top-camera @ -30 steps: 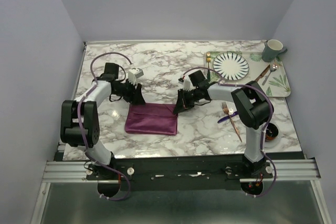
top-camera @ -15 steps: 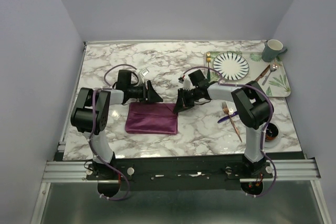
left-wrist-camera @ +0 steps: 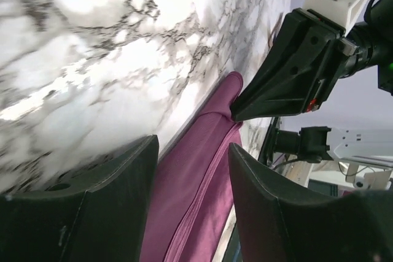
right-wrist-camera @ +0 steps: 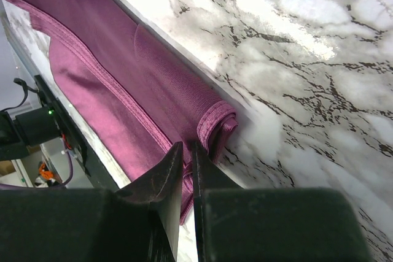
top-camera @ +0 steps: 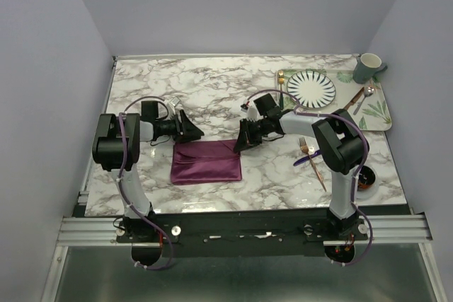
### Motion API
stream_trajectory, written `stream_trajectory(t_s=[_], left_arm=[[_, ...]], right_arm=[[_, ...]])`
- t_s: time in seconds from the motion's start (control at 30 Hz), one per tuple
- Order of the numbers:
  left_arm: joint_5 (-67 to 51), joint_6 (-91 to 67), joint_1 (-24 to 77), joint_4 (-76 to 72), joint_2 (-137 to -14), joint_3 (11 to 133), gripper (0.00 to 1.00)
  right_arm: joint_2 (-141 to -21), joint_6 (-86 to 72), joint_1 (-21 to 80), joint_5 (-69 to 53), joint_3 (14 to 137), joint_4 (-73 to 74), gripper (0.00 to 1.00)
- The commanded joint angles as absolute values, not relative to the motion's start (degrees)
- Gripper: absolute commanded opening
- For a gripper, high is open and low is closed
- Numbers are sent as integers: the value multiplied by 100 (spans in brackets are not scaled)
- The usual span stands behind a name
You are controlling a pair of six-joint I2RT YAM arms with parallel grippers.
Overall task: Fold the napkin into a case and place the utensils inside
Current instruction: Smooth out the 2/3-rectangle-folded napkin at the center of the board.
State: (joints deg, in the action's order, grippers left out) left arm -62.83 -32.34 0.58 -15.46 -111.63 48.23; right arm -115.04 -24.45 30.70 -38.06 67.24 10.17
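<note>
The plum-purple napkin (top-camera: 205,162) lies folded into a flat rectangle at the table's near middle. My left gripper (top-camera: 192,132) is open just above its far left corner; in the left wrist view (left-wrist-camera: 193,170) the cloth (left-wrist-camera: 202,170) shows between the spread fingers. My right gripper (top-camera: 241,145) is shut on the napkin's far right corner; in the right wrist view (right-wrist-camera: 187,151) the jaws pinch the hemmed edge (right-wrist-camera: 215,124). The copper fork (top-camera: 313,164) and dark blue knife (top-camera: 306,158) lie crossed on the marble to the right of the napkin.
A leaf-patterned tray (top-camera: 379,114) at the back right holds a striped plate (top-camera: 311,87), a grey-green mug (top-camera: 368,67), a silver spoon (top-camera: 364,97) and a gold utensil (top-camera: 281,79). A small dark round object (top-camera: 365,178) sits near the right front edge.
My left arm has swung and turned its wrist, the gripper moving right and then back beside the napkin's far left corner. The right gripper has stayed on its corner.
</note>
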Motion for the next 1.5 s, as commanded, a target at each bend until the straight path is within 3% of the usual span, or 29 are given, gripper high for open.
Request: stream_trajectory(t_s=[0.0, 0.27, 0.37, 0.63, 1.07, 1.23, 1.47], left_arm=[[-6477, -2593, -185, -1117, -10611, 4773, 64], [-6495, -3268, 156, -1599, -9580, 4132, 63], [-6478, -3305, 132, -1565, -9781, 4078, 62], [-6101, -1917, -369, 526, -10791, 4482, 58], [-5765, -1767, -615, 501, -11242, 5448, 55], [-6126, -2003, -352, 185, -10514, 5546, 54], [-5819, -4179, 755, -2089, -10248, 5054, 37]], right_arm=[[-11742, -2215, 3076, -2944, 6653, 1450, 20], [-11716, -2215, 3076, -2918, 6706, 1459, 20], [-11724, -2224, 3085, -2909, 6715, 1450, 20], [-11716, -2188, 3085, -2804, 6724, 1529, 19], [-11997, -1802, 2918, -2522, 7453, 1916, 20], [-11874, -1758, 2927, -2935, 7480, 1855, 20], [-11786, -1758, 2927, -3111, 7401, 1767, 18]])
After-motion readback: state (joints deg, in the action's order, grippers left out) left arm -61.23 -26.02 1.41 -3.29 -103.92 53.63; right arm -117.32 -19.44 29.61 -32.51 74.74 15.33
